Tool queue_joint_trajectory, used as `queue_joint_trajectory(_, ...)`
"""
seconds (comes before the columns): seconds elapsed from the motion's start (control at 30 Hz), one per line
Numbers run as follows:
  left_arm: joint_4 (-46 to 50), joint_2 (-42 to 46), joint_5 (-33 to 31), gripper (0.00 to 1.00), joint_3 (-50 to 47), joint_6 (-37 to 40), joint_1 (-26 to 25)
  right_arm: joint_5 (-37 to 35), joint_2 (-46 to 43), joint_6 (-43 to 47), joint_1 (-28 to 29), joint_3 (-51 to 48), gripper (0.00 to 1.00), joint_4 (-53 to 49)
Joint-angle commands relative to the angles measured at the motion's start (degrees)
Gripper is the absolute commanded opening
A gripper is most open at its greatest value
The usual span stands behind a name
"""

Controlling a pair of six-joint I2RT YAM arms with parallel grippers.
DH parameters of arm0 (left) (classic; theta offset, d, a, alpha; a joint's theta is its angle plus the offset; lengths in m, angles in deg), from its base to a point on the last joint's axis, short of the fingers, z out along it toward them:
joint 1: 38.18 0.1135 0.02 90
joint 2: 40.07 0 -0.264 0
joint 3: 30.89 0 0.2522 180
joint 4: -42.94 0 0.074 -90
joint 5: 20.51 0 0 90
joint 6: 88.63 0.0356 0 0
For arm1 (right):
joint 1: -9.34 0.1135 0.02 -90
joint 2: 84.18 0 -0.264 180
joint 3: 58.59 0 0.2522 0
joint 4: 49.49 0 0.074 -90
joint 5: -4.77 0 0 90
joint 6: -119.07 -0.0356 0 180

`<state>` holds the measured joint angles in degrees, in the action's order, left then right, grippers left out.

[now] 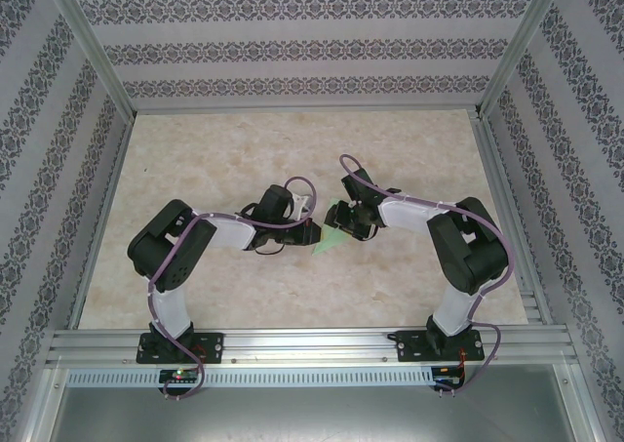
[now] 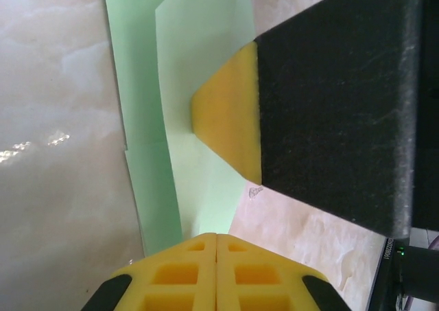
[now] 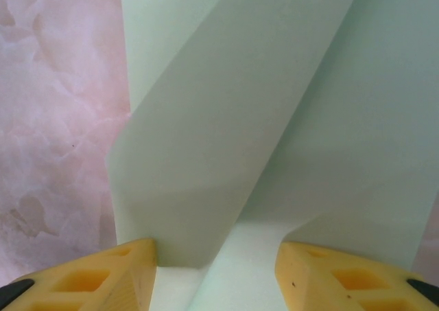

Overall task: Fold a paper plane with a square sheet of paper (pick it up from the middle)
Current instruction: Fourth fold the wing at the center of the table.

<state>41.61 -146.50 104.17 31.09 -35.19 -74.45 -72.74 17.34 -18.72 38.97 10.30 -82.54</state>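
Paper under my left wrist camera: pale mint green, plain, no print, with a deeper green band down its left side. My left gripper comes in bright yellow, waffle-pocketed, black at the outer corners. My right gripper has the same yellow fingers; from the left wrist its tip reads yellow on a matt black block. From the right wrist the paper washes out to a paler, greyer green, with darker shading along one panel. Table: cream-beige, marbled, cloudy pinkish veins. Walls: white, striped with grey floral bands. My arms: black and white, with lilac cables. Frame: silver.
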Motion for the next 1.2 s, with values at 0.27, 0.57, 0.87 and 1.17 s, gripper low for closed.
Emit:
queue_joint_trajectory(0.27, 2.9, -2.8, -1.4, 0.04, 2.2, 0.5, 0.3, -4.2, 5.8, 1.1, -0.1, -2.3, 0.47, -5.2)
queue_joint_trajectory(0.57, 3.8, -3.0, -1.5, 0.03, 2.6, 0.9, 0.3, -4.2, 7.3, 1.2, -0.1, -1.4, 0.43, -6.2)
queue_joint_trajectory(0.87, 2.3, 0.7, -2.7, 0.05, 1.1, 0.7, 0.3, -5.1, 9.8, 2.0, 0.5, 1.1, 0.48, -9.0)
queue_joint_trajectory(1.17, -0.6, 2.2, -2.6, 0.06, 0.1, -0.3, 0.3, -5.4, 11.7, 1.8, 1.1, 2.3, 0.51, -10.1)
